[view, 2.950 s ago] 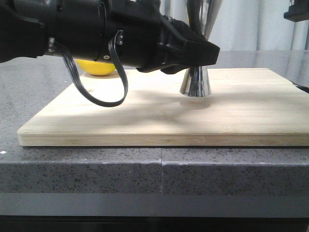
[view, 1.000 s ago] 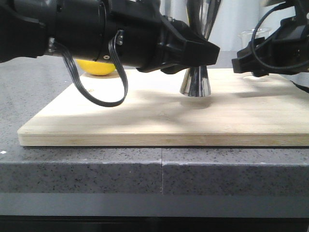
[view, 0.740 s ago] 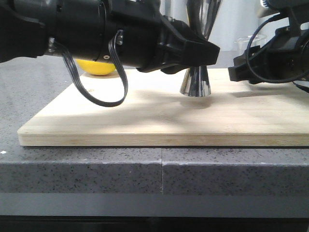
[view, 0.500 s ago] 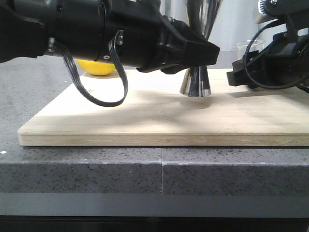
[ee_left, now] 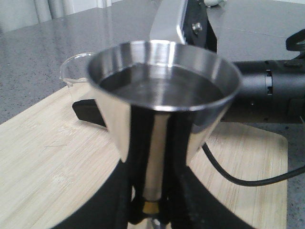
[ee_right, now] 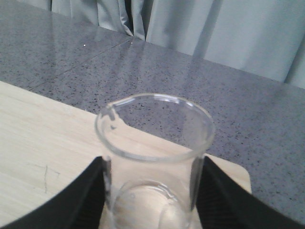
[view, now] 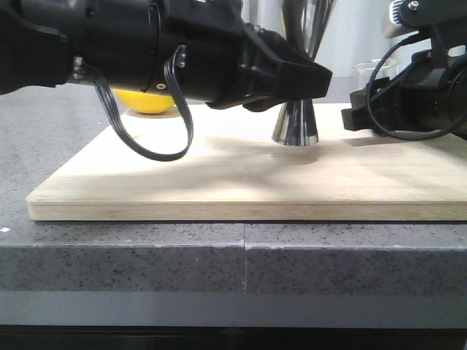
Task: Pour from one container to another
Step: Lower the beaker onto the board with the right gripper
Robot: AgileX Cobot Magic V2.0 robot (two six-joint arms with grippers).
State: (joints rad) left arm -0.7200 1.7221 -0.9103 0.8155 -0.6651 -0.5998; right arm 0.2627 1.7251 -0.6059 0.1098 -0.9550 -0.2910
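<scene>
The steel jigger (view: pixel 295 125) stands upright on the wooden board (view: pixel 219 182). My left gripper (view: pixel 310 79) is shut on its narrow gold waist (ee_left: pixel 151 206), with black fingers (ee_left: pixel 119 200) on both sides. Its upper cup (ee_left: pixel 162 86) holds clear liquid. To its right, my right gripper (view: pixel 359 109) is shut on the clear glass beaker (view: pixel 376 69), low over the board. In the right wrist view the beaker (ee_right: pixel 155 143) sits upright between both fingers (ee_right: pixel 86 200). No liquid shows in it. Whether its base touches the board is hidden.
A yellow lemon (view: pixel 149 102) lies at the board's back left, behind my left arm (view: pixel 131 51). A black cable loop (view: pixel 157 146) hangs from that arm over the board. The board rests on a grey speckled counter (view: pixel 146 248).
My right arm came in from the right with the beaker in its gripper, then moved left and down toward the board beside the jigger. The left arm and jigger stayed still.
</scene>
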